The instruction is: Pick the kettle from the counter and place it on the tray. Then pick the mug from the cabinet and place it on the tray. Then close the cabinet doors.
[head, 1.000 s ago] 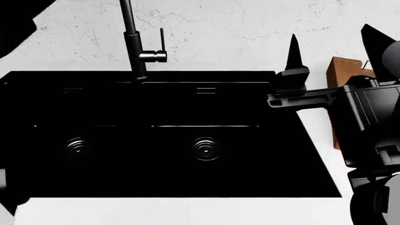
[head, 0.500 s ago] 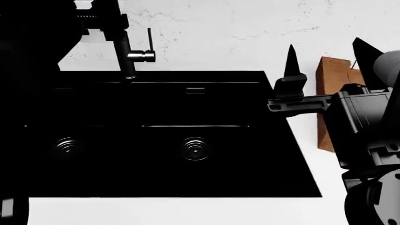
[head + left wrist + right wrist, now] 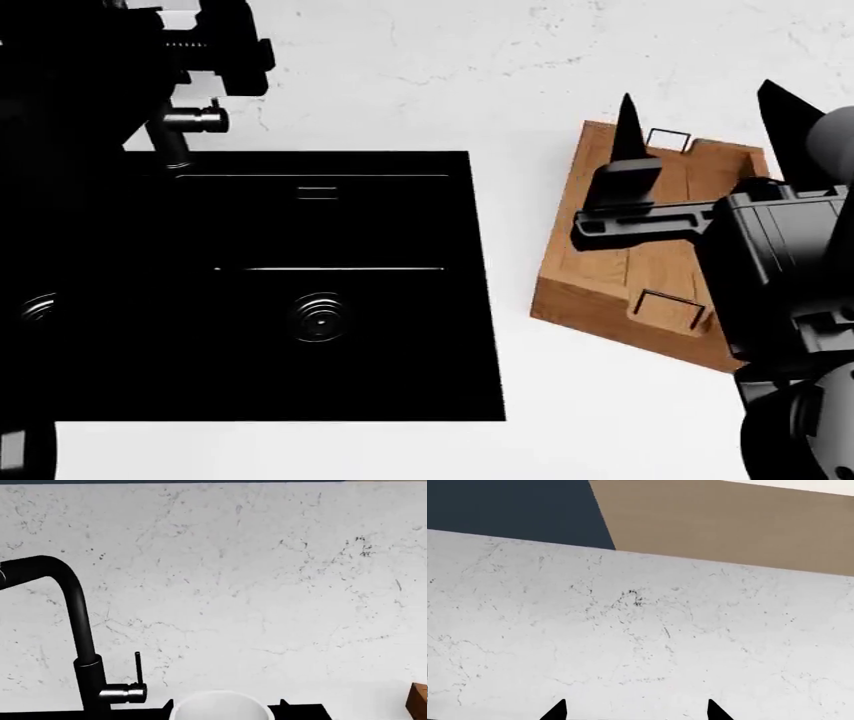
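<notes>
Plank-built wooden tray (image 3: 627, 275) beside the matte black sink (image 3: 320, 290); right gripper (image 3: 701, 115) above it, jaws wide, empty; left gripper holding a white round object.

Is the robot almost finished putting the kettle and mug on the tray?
Not nearly. Done: nothing, since the visible part of the tray is bare. In hand: the right gripper hangs open and empty over the tray. The left gripper holds a white round object, but I cannot tell what it is. Left: kettle, mug, then cabinet doors.
</notes>
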